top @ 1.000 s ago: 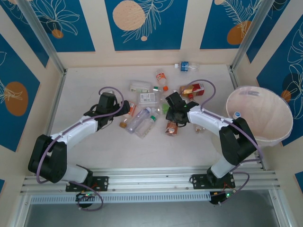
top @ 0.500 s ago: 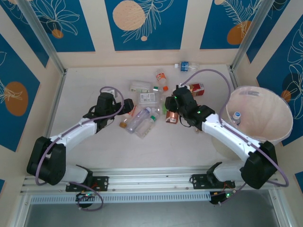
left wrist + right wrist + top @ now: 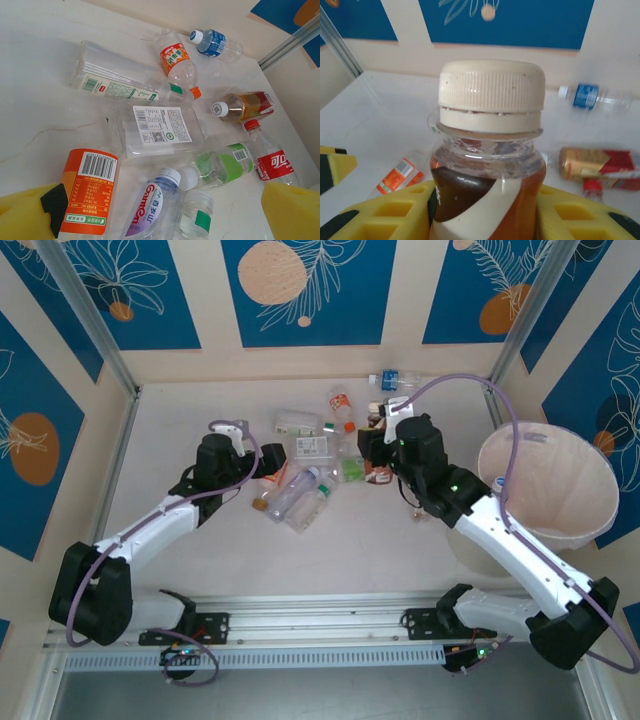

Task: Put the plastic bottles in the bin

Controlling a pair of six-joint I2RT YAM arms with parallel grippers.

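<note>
My right gripper (image 3: pixel 380 462) is shut on a white-capped bottle (image 3: pixel 490 150) with a brown, orange and white label, held upright off the table between the yellow fingers (image 3: pixel 395 210). My left gripper (image 3: pixel 266 468) is open and well above the pile, its pads at the bottom corners of the left wrist view. Below it lie an orange-labelled bottle (image 3: pixel 87 192), a Ganten bottle (image 3: pixel 150 205) and a green-tagged bottle (image 3: pixel 197 215). Beyond are a green bottle (image 3: pixel 220 165), a red-labelled bottle (image 3: pixel 267 160) and a blue-labelled bottle (image 3: pixel 212 42). The bin (image 3: pixel 560 495) stands at the right with one bottle (image 3: pixel 500 483) inside.
A flat clear container with a white label (image 3: pixel 157 127) and a long clear bottle (image 3: pixel 120 82) lie mid-pile. A brown and red bottle (image 3: pixel 242 105) lies near the far right. Walls and metal posts (image 3: pixel 520 315) close in the table's sides.
The right gripper has lifted the brown-labelled bottle off the table and carried it straight up. The left gripper has shifted slightly toward the far side.
</note>
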